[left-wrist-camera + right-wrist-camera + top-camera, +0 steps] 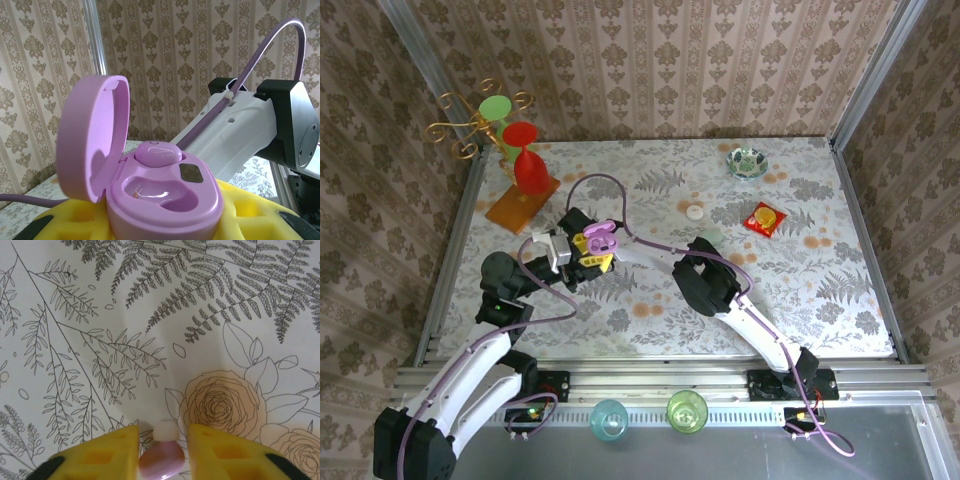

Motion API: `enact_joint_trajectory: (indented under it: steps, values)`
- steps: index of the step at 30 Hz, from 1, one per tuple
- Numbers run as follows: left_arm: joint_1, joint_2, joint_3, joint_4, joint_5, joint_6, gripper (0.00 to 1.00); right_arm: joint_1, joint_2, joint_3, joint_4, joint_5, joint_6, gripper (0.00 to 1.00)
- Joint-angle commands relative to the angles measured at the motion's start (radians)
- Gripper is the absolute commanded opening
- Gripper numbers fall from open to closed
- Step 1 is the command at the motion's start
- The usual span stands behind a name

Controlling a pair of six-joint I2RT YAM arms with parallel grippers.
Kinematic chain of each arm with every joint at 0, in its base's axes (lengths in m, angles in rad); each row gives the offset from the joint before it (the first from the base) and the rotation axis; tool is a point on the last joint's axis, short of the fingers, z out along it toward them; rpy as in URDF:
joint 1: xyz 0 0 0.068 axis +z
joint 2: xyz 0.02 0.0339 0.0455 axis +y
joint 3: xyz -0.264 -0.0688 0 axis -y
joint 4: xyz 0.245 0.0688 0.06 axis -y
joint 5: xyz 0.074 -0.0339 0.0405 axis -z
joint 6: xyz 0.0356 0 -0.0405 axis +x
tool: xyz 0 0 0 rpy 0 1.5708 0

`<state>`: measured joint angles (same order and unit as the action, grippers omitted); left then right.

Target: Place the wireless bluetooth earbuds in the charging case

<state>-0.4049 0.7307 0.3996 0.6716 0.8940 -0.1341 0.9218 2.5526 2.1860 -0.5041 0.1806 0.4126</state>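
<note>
- From above: a table under a pale cloth printed with ferns and roses (820, 290), with brown damask wallpaper on the walls around it.
- The left gripper (592, 252), on a white arm, is over the table's left half. It is clamped on a lilac pebble-shaped plastic charging case (601, 239) whose lid is open.
- The black-bodied right gripper (702, 268) points down at the cloth in the table's left half. It is right by the case and partly beneath it, and the left gripper and the case hide its fingertips from this angle.
- Further back lie a small white disc (695, 210), a red packet (763, 218) and a small patterned bowl (747, 161). A red goblet (527, 160) stands at the back left.
- Left wrist view: the case sits gripped between the yellow foam-like fingers (255, 217).
- Its lid (87, 145) stands up on the left.
- One lilac bean-shaped earbud (159, 152) is seated in the far socket. The near socket (152, 192) shows its glossy floor.
- The white and black links of the right arm pass behind the case.
- Right wrist view: this gripper's yellow fingers (100, 452) stand close on either side of a second lilac earbud (161, 461) with a whitish tip.
- This bud lies on the cloth directly between the fingers and nearly fills the gap. I cannot tell whether they pinch it or only flank it.
</note>
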Motion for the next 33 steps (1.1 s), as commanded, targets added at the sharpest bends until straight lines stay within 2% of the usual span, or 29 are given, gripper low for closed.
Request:
enact_joint_trajectory:
  steps: [1,6,10,19,24,29,33]
  values:
    - [-0.003,-0.016,0.021,-0.009,0.013,0.016,0.22,0.008,0.017,0.035,-0.082,0.013,-0.015,0.23]
    - [-0.002,-0.016,0.019,-0.010,0.007,0.019,0.22,0.008,-0.024,0.006,-0.094,0.011,-0.021,0.19]
    - [-0.003,-0.018,0.022,-0.009,0.007,0.018,0.22,0.004,-0.117,-0.124,-0.040,0.011,-0.014,0.18]
    - [-0.005,-0.033,0.017,-0.013,0.005,0.011,0.23,-0.052,-0.459,-0.666,0.126,0.013,0.072,0.19]
    - [-0.009,-0.040,0.013,-0.021,0.000,0.016,0.23,-0.102,-0.706,-1.007,0.145,0.059,0.142,0.19]
    - [-0.014,-0.033,0.013,-0.024,-0.004,0.024,0.23,-0.140,-0.892,-1.214,0.082,0.111,0.205,0.20]
    - [-0.020,-0.023,0.016,-0.022,-0.007,0.027,0.23,-0.161,-0.941,-1.286,0.039,0.107,0.272,0.21]
